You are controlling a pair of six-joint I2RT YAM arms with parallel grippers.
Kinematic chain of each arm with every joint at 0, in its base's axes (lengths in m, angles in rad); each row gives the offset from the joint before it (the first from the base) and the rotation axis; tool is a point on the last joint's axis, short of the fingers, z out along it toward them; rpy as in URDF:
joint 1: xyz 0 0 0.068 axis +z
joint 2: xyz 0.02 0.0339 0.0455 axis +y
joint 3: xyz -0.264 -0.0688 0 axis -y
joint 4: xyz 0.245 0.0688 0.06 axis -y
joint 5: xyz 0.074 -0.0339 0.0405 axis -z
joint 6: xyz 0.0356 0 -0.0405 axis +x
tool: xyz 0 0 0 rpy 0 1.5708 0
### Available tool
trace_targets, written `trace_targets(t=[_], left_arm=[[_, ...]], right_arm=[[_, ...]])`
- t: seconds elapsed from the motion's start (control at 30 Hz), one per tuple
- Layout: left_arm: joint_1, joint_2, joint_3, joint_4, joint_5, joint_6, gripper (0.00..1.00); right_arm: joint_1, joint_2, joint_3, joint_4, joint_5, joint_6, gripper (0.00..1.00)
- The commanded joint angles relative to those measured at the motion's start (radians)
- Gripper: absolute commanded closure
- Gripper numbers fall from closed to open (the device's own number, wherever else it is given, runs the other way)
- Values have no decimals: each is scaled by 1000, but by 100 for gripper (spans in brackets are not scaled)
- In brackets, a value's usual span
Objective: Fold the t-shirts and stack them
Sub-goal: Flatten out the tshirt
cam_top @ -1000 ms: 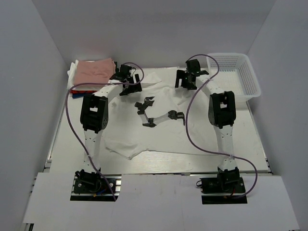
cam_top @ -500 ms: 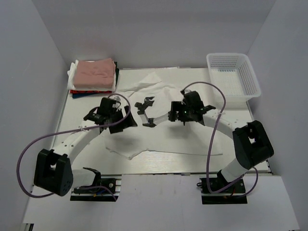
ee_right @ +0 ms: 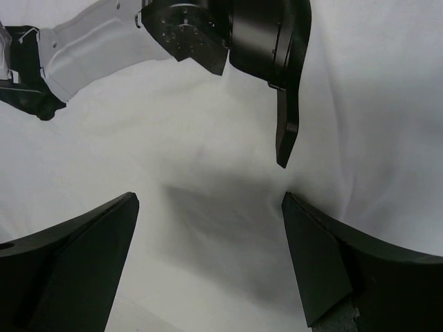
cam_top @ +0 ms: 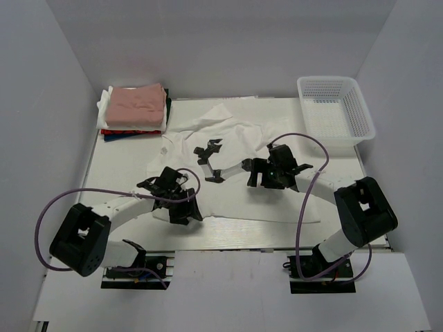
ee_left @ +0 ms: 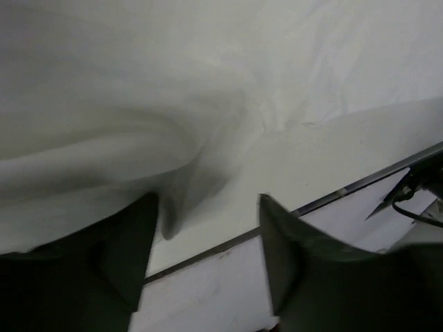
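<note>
A large white t-shirt (cam_top: 239,200) with a black graphic print (cam_top: 211,162) lies spread out mid-table. My left gripper (cam_top: 184,209) is low at the shirt's near-left hem. In the left wrist view it (ee_left: 208,238) is open, with a fold of white cloth (ee_left: 208,83) just beyond the left finger (ee_left: 131,256). My right gripper (cam_top: 255,174) hovers over the shirt's right half beside the print. In the right wrist view it (ee_right: 208,242) is open wide above the cloth (ee_right: 208,159) and the print (ee_right: 208,34). A stack of folded shirts, dusty-pink on top (cam_top: 137,102), sits back left.
A white plastic mesh basket (cam_top: 360,114) stands at the back right. Red, dark and white folded edges (cam_top: 114,131) show under the pink shirt. The table's near edge (ee_left: 325,200) runs close to my left gripper. White walls enclose the table on three sides.
Both arms swung from the back of the table toward the near side. The left gripper moved to the shirt's near-left hem. The right gripper moved over the shirt's right half. The shirt's top rumpled.
</note>
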Motion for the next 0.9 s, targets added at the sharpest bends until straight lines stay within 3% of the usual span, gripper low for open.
trace_targets(t=[0.0,0.03,0.07,0.13,0.17,0.23,0.4,0.53,0.67,0.7,0.73,0.77,0.8,0.87], left_arm=[[-30,84,-3,5,-56,9,38],[-45,93,-3,-6,-56,9,45],[-45,93,7,-23,-56,9,61],[-70,93,36,-58,-76,-1,81],[-83,79,64,-114,-105,-27,100],[-96,70,89,-161,-105,-41,100],[-157,107,171,-237,96,-57,100],[-203,191,194,-218,246,-83,100],[-250,255,240,-141,305,-110,100],[-261,268,263,-141,305,-110,94],[-271,294,288,-168,305,-98,75],[-289,304,344,-191,305,-83,23],[-298,305,369,-214,305,-69,1],[-318,288,440,-300,231,-35,0]], right_arm=[[-10,-3,-13,-27,1,16,10],[-15,-15,-20,-28,4,14,10],[-13,-20,-19,-28,4,16,10],[-15,-43,-26,-27,8,17,10],[-16,-54,-34,-27,10,22,10],[-18,-66,-39,-24,10,25,10],[-26,-78,-56,-17,-7,23,10],[-30,-78,-62,-8,-18,22,10],[-39,-69,-71,5,-42,19,10],[-39,-69,-72,9,-47,19,10],[-45,-66,-71,13,-51,16,10],[-46,-58,-71,7,-55,13,10],[-47,-58,-66,6,-59,2,10],[-50,-64,-68,9,-59,-3,10]])
